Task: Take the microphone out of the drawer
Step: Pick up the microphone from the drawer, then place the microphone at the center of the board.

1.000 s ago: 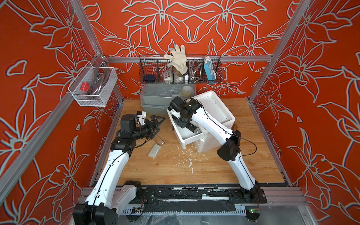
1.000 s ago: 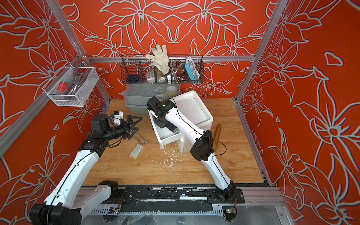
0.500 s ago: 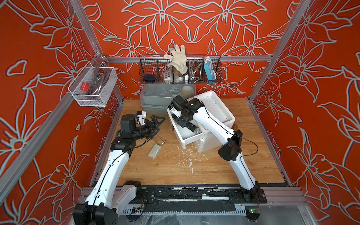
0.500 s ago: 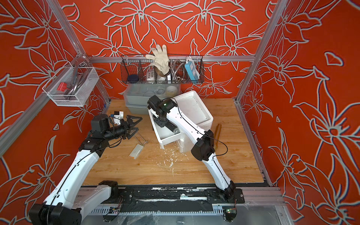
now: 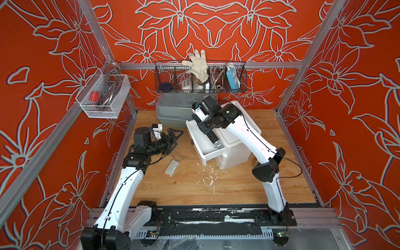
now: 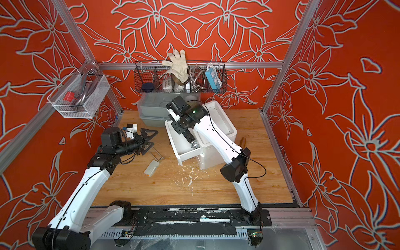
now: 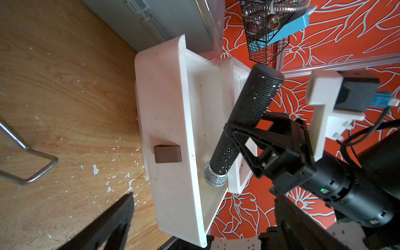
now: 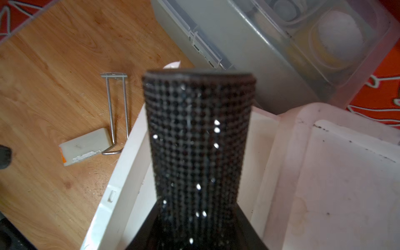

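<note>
Contact is seen between the right gripper [image 5: 204, 126] and the black, stud-covered microphone with a silver mesh head [image 7: 244, 121]: its two black fingers are clamped on the handle about halfway along. The microphone is tilted, with the mesh head down inside the white plastic drawer [image 7: 164, 108] and the flat handle end raised above the drawer's rim; whether the head touches the drawer floor cannot be told. The drawer is pulled well out of the white plastic cabinet [image 5: 236, 153], which is set near the middle of the wooden tabletop [image 5: 216, 190], toward its back edge. The left gripper [image 5: 174, 138] is held with its jaws spread wide and nothing between them, over the tabletop near the left edge and apart from the drawer. Below it, a bent metal wire hook [image 5: 176, 154] and a small white block with an orange end [image 5: 171, 168] are seen lying on the wood, touching each other.
</note>
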`<state>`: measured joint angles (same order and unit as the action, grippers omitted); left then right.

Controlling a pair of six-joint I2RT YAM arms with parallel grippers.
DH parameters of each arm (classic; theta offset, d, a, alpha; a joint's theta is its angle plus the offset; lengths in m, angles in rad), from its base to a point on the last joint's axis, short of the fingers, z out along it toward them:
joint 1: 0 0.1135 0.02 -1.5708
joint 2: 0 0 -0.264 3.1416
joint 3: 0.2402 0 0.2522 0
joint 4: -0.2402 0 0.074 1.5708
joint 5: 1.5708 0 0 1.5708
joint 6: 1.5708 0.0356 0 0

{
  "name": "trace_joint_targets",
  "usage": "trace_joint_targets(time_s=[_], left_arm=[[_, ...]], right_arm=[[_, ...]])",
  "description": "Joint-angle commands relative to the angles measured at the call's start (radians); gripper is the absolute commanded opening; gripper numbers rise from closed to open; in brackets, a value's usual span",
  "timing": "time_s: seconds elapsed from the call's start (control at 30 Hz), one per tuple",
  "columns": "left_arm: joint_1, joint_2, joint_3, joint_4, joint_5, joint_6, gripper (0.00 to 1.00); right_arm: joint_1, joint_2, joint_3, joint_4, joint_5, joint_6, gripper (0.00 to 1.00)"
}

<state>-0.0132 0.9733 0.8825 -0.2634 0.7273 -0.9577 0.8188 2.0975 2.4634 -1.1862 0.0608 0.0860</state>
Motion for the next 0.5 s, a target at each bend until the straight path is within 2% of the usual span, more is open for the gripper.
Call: trace_joint_targets(time_s=[0.0, 0.3, 0.47], left_arm=[[0.002, -0.021, 0.006, -0.014, 0.015, 0.019, 1.00], [-0.002, -0.023, 0.003, -0.016, 0.029, 0.016, 1.00], [-0.011, -0.018, 0.002, -0.008, 0.035, 0.013, 1.00]], right_arm=[[-0.027, -0.124, -0.051, 0.162, -0.016, 0.046, 0.00], [-0.110, -0.333, -0.287, 0.447, -0.121, 0.191, 0.00], [-0.195, -0.447, -0.386, 0.513, -0.164, 0.262, 0.00]])
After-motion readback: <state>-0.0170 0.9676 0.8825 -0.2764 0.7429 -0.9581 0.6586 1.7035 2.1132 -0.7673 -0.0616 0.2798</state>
